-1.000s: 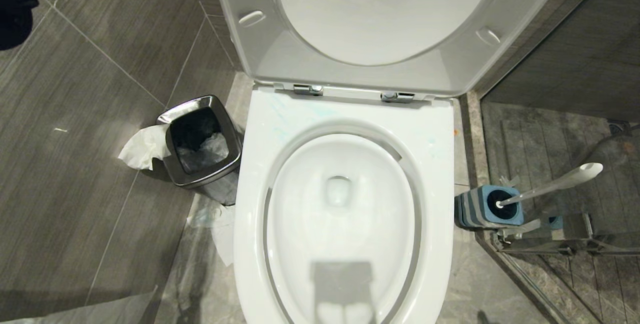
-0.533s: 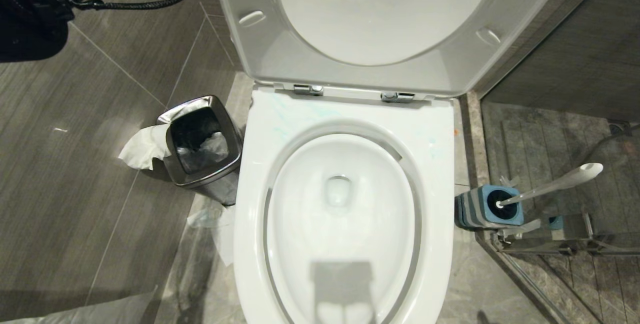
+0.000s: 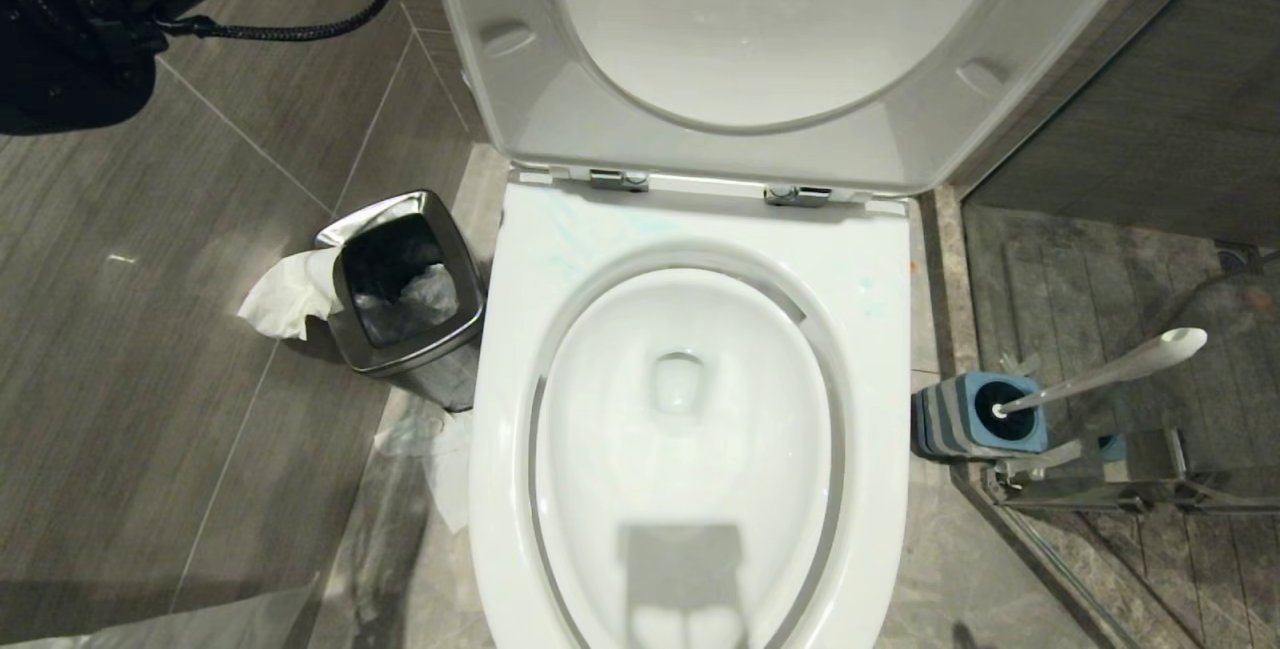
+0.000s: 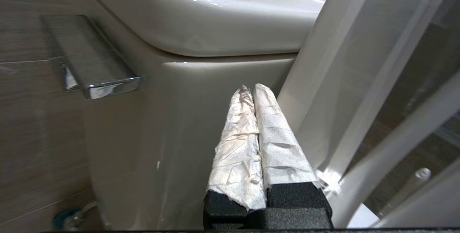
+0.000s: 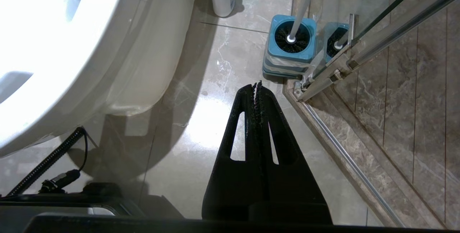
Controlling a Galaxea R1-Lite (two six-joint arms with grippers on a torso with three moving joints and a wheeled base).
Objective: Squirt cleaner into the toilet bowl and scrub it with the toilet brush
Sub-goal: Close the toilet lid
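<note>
A: Grey-tiled bathroom floor; where's the toilet brush (image 3: 1095, 372)?

B: In its holder (image 5: 290, 46) beside the toilet bowl (image 3: 685, 429), handle slanting away. My right hand (image 5: 257, 85), pinched empty, is nearer; left hand (image 4: 251, 91), closed, faces the cistern.

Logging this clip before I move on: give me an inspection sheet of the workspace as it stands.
Surface: grey tiled floor.
Job's things: toilet bowl open, seat raised, faint turquoise cleaner streaks on its rim; toilet brush in its holder.
Clutter: steel waste bin, tissue beside it.
Grippers: left gripper shut, paper-wrapped, near the flush lever; right gripper shut, above floor.
Cables: black cable.
Surroundings: glass shower door.
</note>
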